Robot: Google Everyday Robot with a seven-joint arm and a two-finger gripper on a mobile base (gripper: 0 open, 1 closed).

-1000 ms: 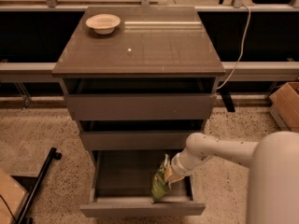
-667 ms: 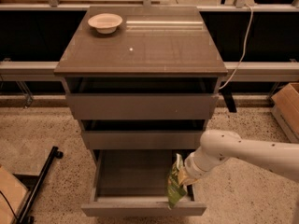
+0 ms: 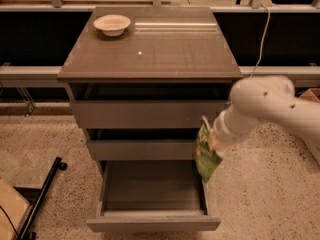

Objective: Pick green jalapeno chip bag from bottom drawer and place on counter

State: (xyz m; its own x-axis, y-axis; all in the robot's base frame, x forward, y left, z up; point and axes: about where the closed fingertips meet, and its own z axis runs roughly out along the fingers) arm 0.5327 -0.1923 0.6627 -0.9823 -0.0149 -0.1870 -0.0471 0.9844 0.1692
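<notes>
— What takes up the most room?
— The cabinet. Its counter (image 3: 170, 54) overhangs a little at the front edge. The two upper drawers (image 3: 150, 115) show dark gaps above their fronts, and the bottom drawer (image 3: 152, 223) stands pulled far out, its inside open from above.

— And the arm?
— The white arm (image 3: 270, 104) reaches in from the right over the speckled floor (image 3: 270, 199), beside the cabinet's right side and below the counter's edge.

— The gripper?
— The gripper (image 3: 214, 140) sits at the right end of the middle drawer front, its jaws closed on the top of the green jalapeno chip bag (image 3: 206, 159). The bag hangs tilted in the air above the bottom drawer's right wall, clear of the drawer floor and lower than the counter.

— Anything on top?
— A pale bowl (image 3: 112, 24) near the back left corner, well apart from the front and right edges, and a white speck (image 3: 139, 53) nearer the middle
</notes>
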